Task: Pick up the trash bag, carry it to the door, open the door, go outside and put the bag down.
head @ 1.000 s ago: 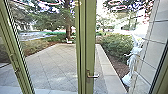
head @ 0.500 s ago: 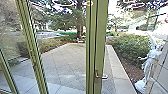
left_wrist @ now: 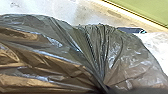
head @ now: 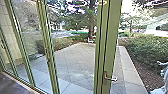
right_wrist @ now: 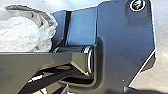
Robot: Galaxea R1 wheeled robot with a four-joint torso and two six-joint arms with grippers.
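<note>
And the head view swings left! In at that side come another green frame (head: 8, 55), a pale wall (head: 8, 30) behind glass and some dark floor (head: 11, 86), while over on the right, the edge now cuts through the statue (head: 163, 75).

Head view: statue (head: 165, 72) cropped at lower right frame edge. Door (head: 113, 42) cropped at top and bottom edges. White object (head: 90, 40), upper center right, too small to identify. Left wrist view: bag (left_wrist: 62, 62) cropped by frame edges; plate (left_wrist: 131, 30) partly hidden behind it.
</note>
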